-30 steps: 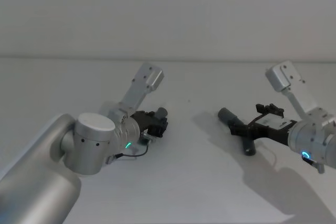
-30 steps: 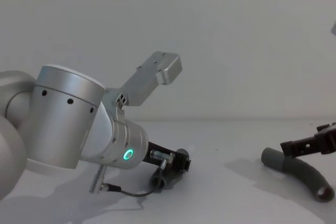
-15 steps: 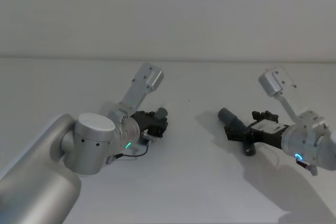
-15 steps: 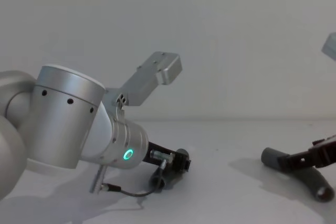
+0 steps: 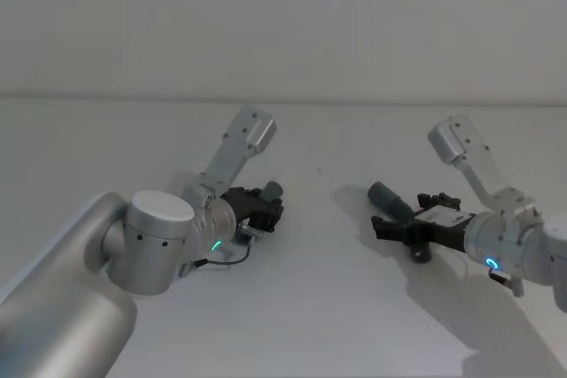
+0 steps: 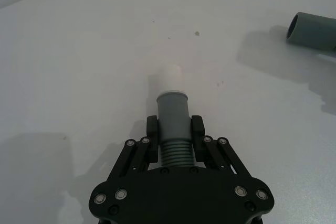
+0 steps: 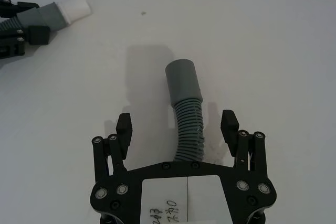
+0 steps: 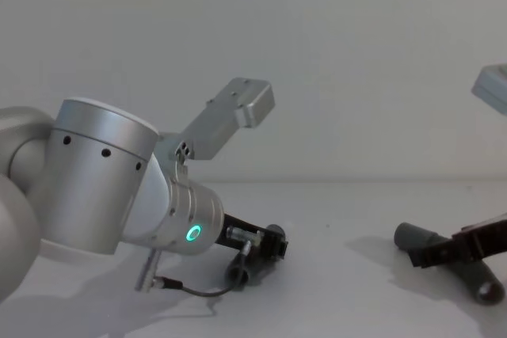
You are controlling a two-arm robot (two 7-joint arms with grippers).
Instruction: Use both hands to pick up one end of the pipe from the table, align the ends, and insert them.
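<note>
On the right half of the worktop [image 5: 301,307], the longer pipe piece [image 7: 188,129] lay flat. In the head view its long axis ran from the smooth collar [image 7: 182,80] at about 11 o'clock to the far end at about 5 o'clock. The right gripper [image 7: 177,120] reached in from the 4 o'clock side, jaws spread wide, straddling the ribbed body with a gap on either side. Its reach ran nearly along the pipe, so a plain closing looked likely to catch the ribs just behind the collar. At 9 o'clock from there, well apart, the left gripper [image 6: 175,129] was clamped on the shorter pipe piece [image 6: 173,109], whose white end [image 6: 171,77] pointed toward about 1 o'clock.
</note>
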